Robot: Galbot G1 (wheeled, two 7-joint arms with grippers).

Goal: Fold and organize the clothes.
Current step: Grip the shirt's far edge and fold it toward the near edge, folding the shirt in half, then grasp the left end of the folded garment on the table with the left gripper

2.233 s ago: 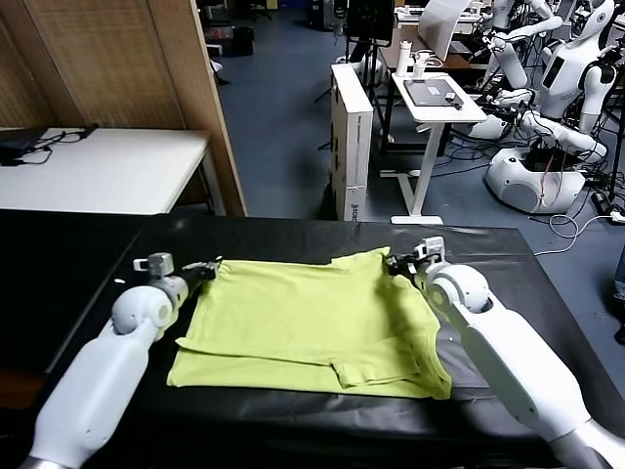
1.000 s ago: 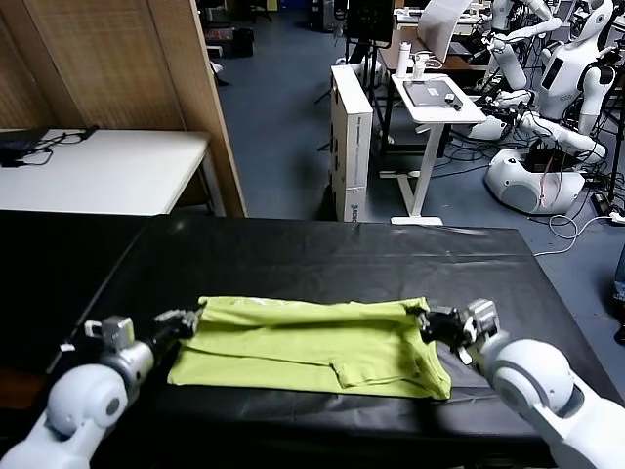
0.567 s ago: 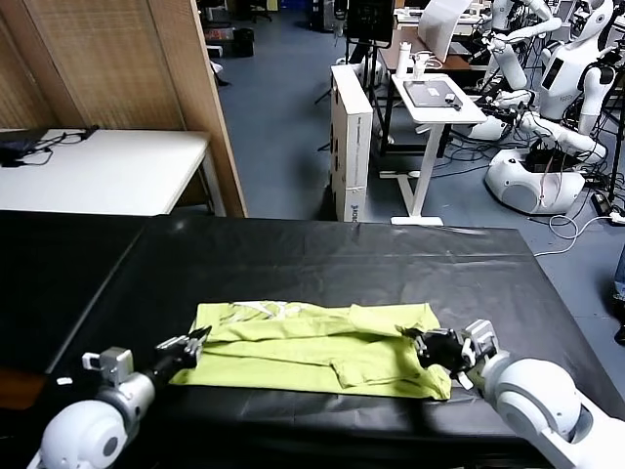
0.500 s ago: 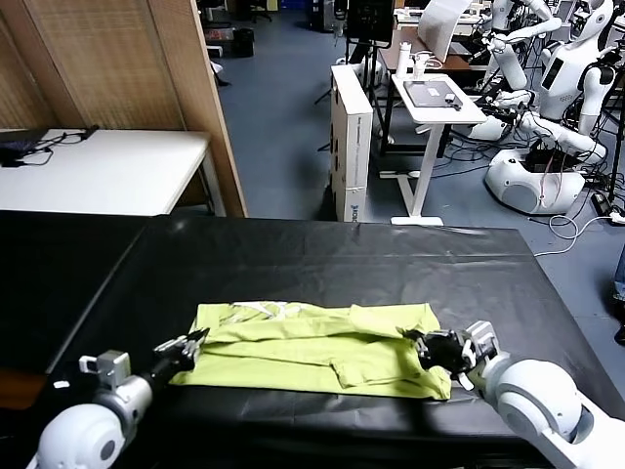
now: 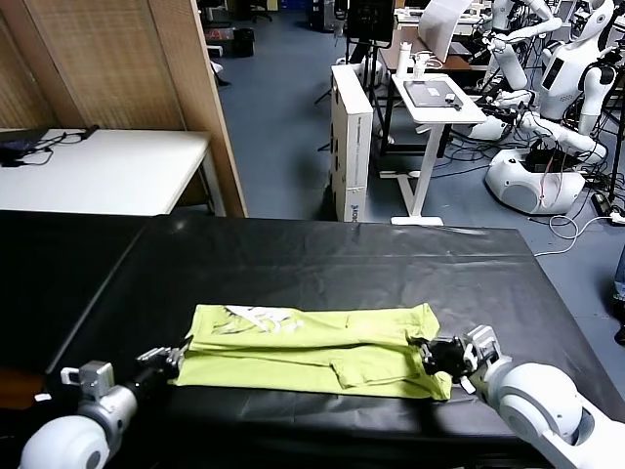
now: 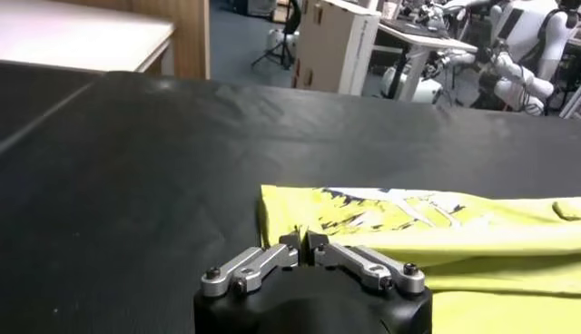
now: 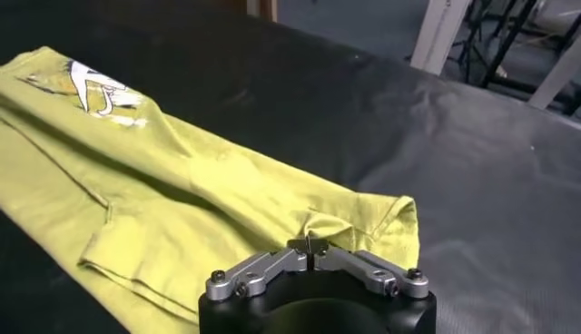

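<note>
Though folded, the T-shirt (image 5: 312, 347) shows an unreadable white print (image 5: 256, 319).

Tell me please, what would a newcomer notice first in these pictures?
The lime T-shirt catches the eye first, folded into a long band on the black table, white print showing near its left end. The left gripper and right gripper sit shut midway along its two ends.

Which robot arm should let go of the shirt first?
Probably the left. The right gripper is pinched shut on the shirt partway along its right end, so that side looks firmly held. The left gripper sits at the shirt's other end, fingers nearly together; either could release, so it's a close call.
</note>
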